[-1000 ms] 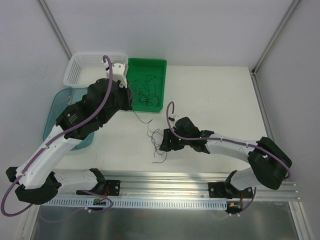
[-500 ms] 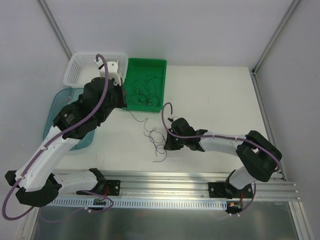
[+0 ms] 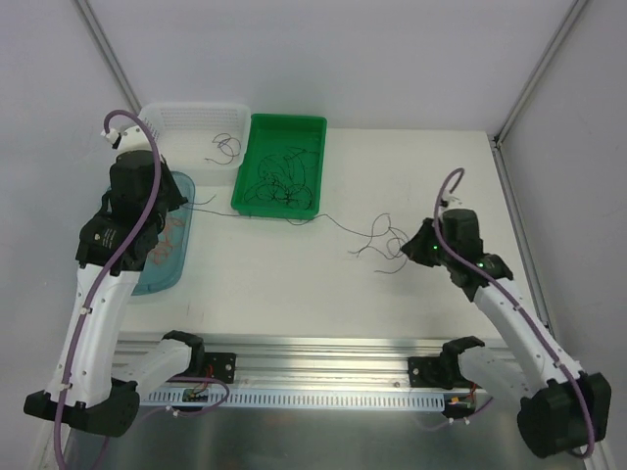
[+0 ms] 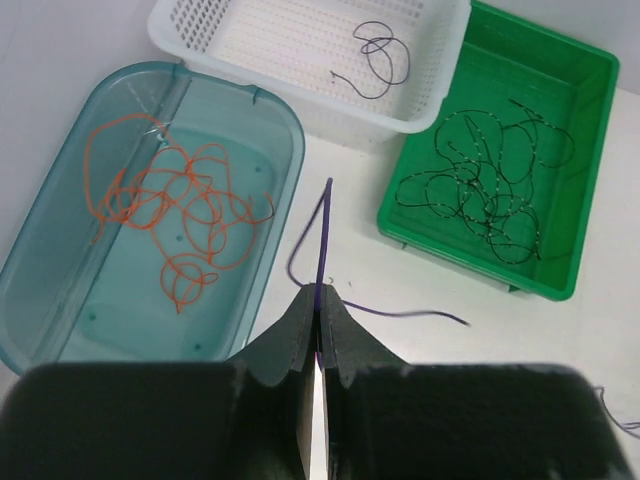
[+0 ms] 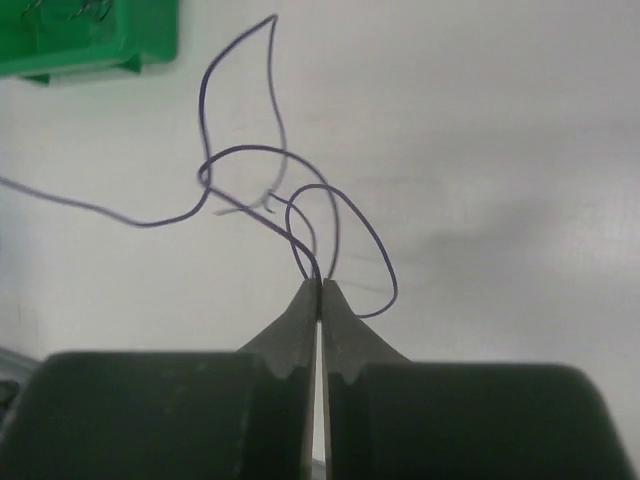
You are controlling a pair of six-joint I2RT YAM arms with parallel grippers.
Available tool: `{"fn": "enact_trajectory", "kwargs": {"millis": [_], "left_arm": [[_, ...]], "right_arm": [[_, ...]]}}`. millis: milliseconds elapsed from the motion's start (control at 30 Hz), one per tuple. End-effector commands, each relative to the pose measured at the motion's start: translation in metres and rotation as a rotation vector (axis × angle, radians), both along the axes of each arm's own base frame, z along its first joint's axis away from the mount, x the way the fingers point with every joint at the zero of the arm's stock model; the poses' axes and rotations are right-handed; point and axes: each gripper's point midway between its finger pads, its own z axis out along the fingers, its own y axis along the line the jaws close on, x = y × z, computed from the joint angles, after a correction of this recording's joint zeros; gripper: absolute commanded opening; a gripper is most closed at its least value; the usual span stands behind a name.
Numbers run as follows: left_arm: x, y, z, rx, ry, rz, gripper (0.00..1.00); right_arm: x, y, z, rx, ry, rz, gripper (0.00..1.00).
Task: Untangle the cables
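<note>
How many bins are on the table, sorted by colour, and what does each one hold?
White basket, holding a purple wire: 1
Teal tub, holding orange wires: 1
Green tray, holding black wires: 1
Total: 3 bins

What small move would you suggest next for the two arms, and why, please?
Probably draw the right fingers a little rightward. Both they and the left fingers are shut on purple wire, which curls in loops just beyond the right fingers; a gentle pull may open them before it joins the one in the white basket.
</note>
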Motion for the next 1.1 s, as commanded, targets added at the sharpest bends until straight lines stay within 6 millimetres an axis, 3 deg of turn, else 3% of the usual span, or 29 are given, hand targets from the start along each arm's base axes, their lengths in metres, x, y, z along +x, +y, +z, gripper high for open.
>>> {"fn": "enact_trajectory", "kwargs": {"millis": [0, 67, 233, 367, 433, 533, 633, 767, 833, 1033, 1067], "left_arm": [[-0.002, 0.011, -0.011, -0.003, 0.027, 0.023, 0.00], [-0.002, 0.018, -0.019, -0.003, 0.046, 0.048, 0.00], [-0.006, 0.032, -0.032, -0.019, 0.083, 0.094, 0.00], [-0.009, 0.024, -0.030, -0.052, 0.070, 0.057, 0.00], [-0.012, 0.031, -0.032, -0.024, 0.079, 0.078, 0.00], [-0.022, 0.047, -0.037, 0.001, 0.104, 0.139, 0.00], [-0.021, 0.028, -0.037, -0.080, 0.085, 0.060, 0.00], [-0.011, -0.010, -0.025, -0.187, 0.051, -0.126, 0.00], [-0.006, -0.029, -0.014, -0.242, 0.020, -0.215, 0.00], [0.007, -0.050, 0.045, -0.284, -0.101, -0.338, 0.00], [0.008, -0.051, 0.063, -0.283, -0.145, -0.349, 0.00]], "right_arm": [[-0.010, -0.048, 0.037, -0.032, -0.027, -0.073, 0.01], [-0.006, -0.071, 0.057, -0.024, -0.067, -0.141, 0.01], [0.004, -0.091, 0.113, 0.061, -0.163, -0.244, 0.01], [0.019, -0.092, 0.135, 0.128, -0.195, -0.257, 0.01], [0.024, -0.096, 0.144, 0.132, -0.218, -0.270, 0.01], [0.031, -0.118, 0.158, 0.101, -0.242, -0.335, 0.01], [0.037, -0.106, 0.176, 0.166, -0.269, -0.270, 0.01], [0.034, -0.082, 0.167, 0.173, -0.249, -0.164, 0.01], [0.030, -0.072, 0.148, 0.159, -0.204, -0.117, 0.01], [0.007, -0.031, 0.093, 0.164, -0.090, 0.036, 0.01], [0.002, -0.019, 0.088, 0.162, -0.076, 0.082, 0.01]]}}
